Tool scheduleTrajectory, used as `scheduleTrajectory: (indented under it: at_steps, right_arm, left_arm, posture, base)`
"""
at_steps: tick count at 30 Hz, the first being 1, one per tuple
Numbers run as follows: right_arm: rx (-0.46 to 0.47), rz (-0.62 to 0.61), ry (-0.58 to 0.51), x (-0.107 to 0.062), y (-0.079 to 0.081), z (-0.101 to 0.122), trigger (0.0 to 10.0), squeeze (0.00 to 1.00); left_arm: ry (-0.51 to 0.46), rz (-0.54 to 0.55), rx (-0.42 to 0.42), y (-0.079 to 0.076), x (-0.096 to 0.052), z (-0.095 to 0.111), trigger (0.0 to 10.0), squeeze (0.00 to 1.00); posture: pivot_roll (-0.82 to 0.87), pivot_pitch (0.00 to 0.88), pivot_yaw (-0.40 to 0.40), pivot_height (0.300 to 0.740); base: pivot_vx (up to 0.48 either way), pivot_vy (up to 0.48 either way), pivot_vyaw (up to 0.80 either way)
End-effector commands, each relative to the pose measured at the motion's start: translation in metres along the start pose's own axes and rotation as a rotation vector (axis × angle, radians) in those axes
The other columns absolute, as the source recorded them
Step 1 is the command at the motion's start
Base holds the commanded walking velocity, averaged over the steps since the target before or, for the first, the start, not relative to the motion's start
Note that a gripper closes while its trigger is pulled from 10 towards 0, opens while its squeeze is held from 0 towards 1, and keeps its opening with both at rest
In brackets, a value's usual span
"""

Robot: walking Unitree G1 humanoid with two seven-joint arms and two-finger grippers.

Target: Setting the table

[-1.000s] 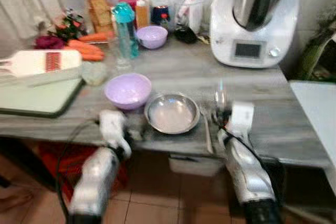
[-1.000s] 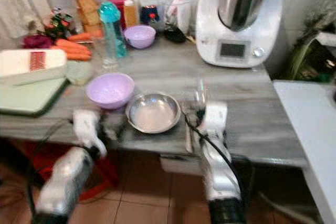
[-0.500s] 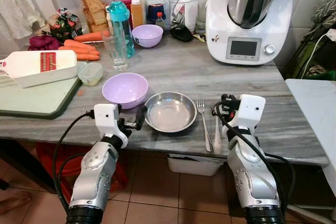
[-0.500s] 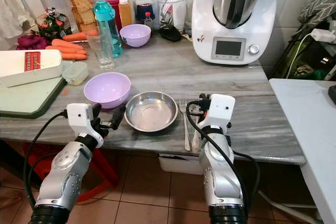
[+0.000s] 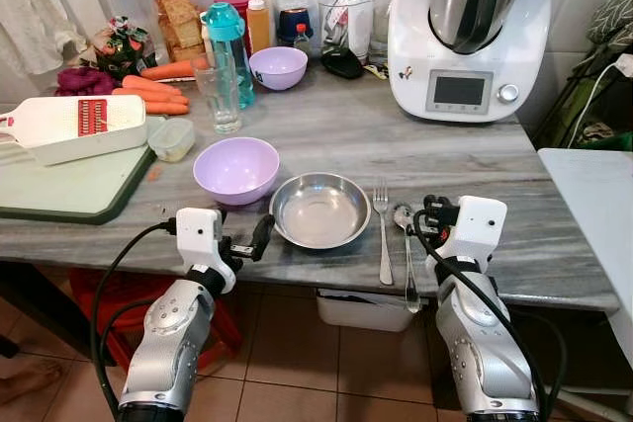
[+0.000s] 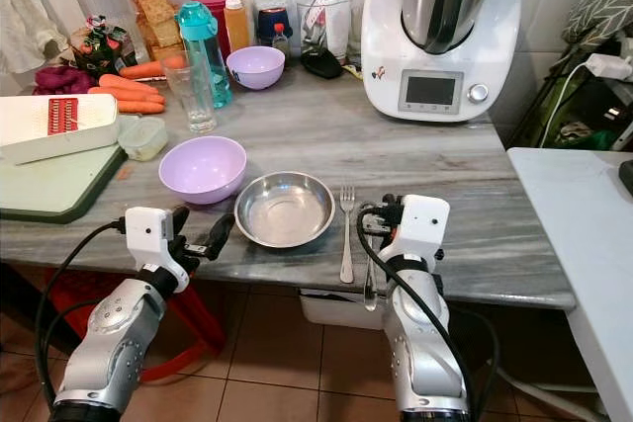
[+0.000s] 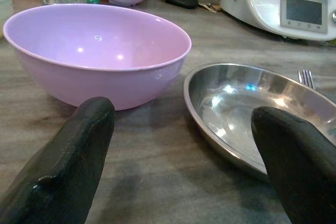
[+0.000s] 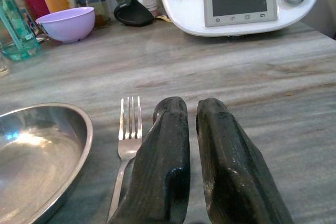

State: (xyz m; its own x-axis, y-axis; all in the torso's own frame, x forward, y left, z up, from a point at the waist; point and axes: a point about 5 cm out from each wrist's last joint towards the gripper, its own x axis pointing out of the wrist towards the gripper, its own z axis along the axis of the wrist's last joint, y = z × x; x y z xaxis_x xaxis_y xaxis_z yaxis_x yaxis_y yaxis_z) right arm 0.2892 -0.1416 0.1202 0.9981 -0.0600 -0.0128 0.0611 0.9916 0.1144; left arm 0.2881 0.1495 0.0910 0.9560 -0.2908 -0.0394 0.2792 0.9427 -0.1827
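Both arms have backed off toward the near edge since half a second ago; right one also slid a bit right, uncovering the spoon (image 5: 406,244), which now lies free on the counter (image 5: 554,214).

Right gripper (image 8: 191,129): fingers almost closed, thin gap between them, nothing held. It sits just right of the spoon at the near edge. Looks like a finished drop-off, arm clearing away.

Left gripper (image 5: 259,237): fingers spread wide, empty, hovering at the near edge in front of the gap between the purple bowl (image 5: 237,169) and the steel plate (image 5: 319,210). Touching neither.

Layout, near side of counter:
- steel plate centre, purple bowl touching or just off its far-left rim, can't tell which
- fork (image 5: 383,229) just right of the plate
- spoon just right of the fork, slightly apart from it

Placement makes sense as a place setting: cutlery lined up beside the plate on the right, handles toward whoever would sit at the near edge.

Orientation: fork and spoon both have long axes running near-far, roughly parallel. Fork tines point to the far side, spoon bowl is at the far end, handle reaching the near edge and tilted slightly off the fork's line.

Far side: food processor (image 5: 469,27), second small purple bowl (image 5: 278,66), jars, carrots (image 5: 158,96). Well apart from the setting.
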Motion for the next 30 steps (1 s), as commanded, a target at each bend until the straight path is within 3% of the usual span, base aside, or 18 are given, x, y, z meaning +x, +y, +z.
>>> scheduleTrajectory:
  at_steps: [1,7,9,14,20,24,25,30]
  right_arm:
    - [-0.008,0.002,-0.016,0.003,0.003,0.006,10.0,0.0]
    - [0.003,0.01,0.001,-0.002,0.003,0.004,10.0,0.0]
    - [0.003,-0.027,0.026,-0.009,-0.006,-0.002,10.0,0.0]
    - [0.044,-0.076,0.091,-0.019,-0.018,-0.015,10.0,0.0]
    - [0.068,-0.088,0.122,-0.024,-0.017,-0.02,10.0,0.0]
    - [0.071,-0.071,0.113,-0.023,-0.012,-0.016,10.0,0.0]
    - [0.074,-0.073,0.095,-0.021,-0.012,-0.013,0.0,0.0]
    - [0.074,-0.069,0.088,-0.021,-0.011,-0.011,0.0,0.0]
  left_arm:
    - [-0.012,-0.008,0.0,-0.001,0.0,0.005,10.0,0.0]
    - [0.014,-0.116,-0.028,-0.006,-0.006,0.002,10.0,0.0]
    - [0.036,-0.182,0.041,-0.006,-0.014,-0.002,10.0,0.0]
    - [0.069,-0.257,0.079,-0.003,-0.026,-0.007,10.0,0.0]
    - [0.084,-0.341,0.07,-0.006,-0.031,-0.007,10.0,0.0]
    - [0.072,-0.331,0.072,-0.007,-0.028,-0.006,10.0,0.0]
    - [0.069,-0.329,0.072,-0.008,-0.027,-0.006,10.0,0.0]
    - [0.068,-0.329,0.068,-0.01,-0.027,-0.007,10.0,0.0]
  posture:
    - [0.0,0.0,0.055,0.74]
    - [0.01,0.0,0.052,0.74]
    - [0.0,0.0,0.052,0.74]
    - [-0.01,0.0,0.057,0.74]
    - [-0.01,0.0,0.057,0.74]
    - [-0.01,0.0,0.058,0.74]
    - [-0.02,0.0,0.057,0.74]
    - [-0.02,0.0,0.057,0.74]
  base:
    - [0.0,0.0,0.0]
    - [0.0,0.0,0.0]
    - [0.0,0.0,0.0]
    - [0.0,0.0,0.0]
    - [0.0,0.0,0.0]
    - [0.0,0.0,0.0]
    - [0.0,0.0,0.0]
    - [0.0,0.0,0.0]
